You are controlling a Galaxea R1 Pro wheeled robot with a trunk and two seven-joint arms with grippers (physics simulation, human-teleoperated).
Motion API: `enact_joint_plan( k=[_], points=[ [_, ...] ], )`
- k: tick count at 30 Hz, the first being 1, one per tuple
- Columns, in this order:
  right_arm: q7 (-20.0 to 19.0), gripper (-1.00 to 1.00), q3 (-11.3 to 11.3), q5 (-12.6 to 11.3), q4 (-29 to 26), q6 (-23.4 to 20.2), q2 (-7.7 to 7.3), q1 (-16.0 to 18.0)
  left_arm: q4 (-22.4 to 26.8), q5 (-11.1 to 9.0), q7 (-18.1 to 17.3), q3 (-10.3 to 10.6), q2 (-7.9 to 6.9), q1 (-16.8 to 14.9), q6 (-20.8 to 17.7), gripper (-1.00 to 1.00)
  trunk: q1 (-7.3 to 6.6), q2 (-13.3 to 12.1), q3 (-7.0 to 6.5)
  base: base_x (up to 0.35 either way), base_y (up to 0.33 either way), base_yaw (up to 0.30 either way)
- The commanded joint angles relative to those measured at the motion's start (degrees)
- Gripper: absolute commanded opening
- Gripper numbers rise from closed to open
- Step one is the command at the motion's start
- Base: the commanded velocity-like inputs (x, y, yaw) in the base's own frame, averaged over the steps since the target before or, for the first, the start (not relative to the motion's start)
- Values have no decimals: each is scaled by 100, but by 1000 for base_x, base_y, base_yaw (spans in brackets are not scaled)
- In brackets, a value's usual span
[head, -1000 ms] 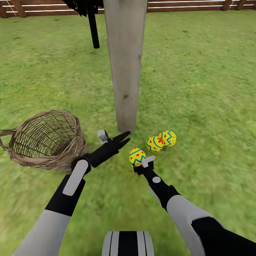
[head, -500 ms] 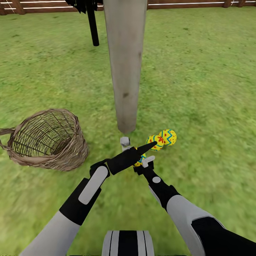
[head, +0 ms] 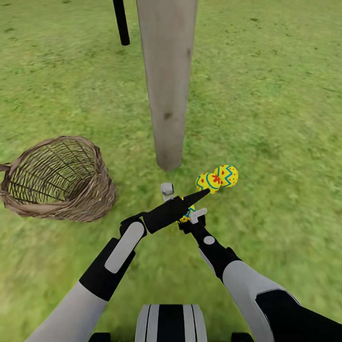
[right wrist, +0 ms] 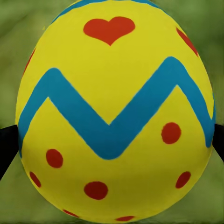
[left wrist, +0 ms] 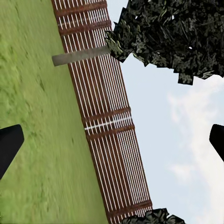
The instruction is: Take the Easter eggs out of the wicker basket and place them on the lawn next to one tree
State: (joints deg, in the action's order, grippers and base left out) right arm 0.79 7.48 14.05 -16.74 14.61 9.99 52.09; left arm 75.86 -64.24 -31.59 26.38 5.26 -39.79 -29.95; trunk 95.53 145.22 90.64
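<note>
Third egg at the tree, right pincer pinching it.
Right pincer (head: 188, 216) grips the last Easter egg (right wrist: 114, 112) low over the lawn (head: 275, 95), near the tree trunk (head: 167, 85); two eggs (head: 217, 178) lie touching just beyond. Left pincer (head: 202, 193) spread, empty, crossing over the right. Wicker basket (head: 57, 178) upright, looks empty. Risk: released egg rolls into the pair, or the crossed arms collide.

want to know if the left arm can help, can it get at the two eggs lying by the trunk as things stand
Probably yes. The left gripper is held open above the right one, pointing towards the fence and not at the two eggs on the lawn, with nothing between them. The right gripper, shut on the third egg, sits close below, so the arms could crowd each other.
</note>
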Motion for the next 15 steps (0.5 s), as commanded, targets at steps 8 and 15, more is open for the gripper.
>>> enact_joint_plan(
  k=[8,15],
  points=[
    [13,-100,-10,23,-2,15,1,3,-1,-53,-5,-10,-16,-2,-45,100,12,8,114,0,0,0],
    [17,-100,-10,10,-15,22,1,3,-1,-56,-7,-10,-17,-2,-43,100,12,8,114,50,-8,0]
  ],
)
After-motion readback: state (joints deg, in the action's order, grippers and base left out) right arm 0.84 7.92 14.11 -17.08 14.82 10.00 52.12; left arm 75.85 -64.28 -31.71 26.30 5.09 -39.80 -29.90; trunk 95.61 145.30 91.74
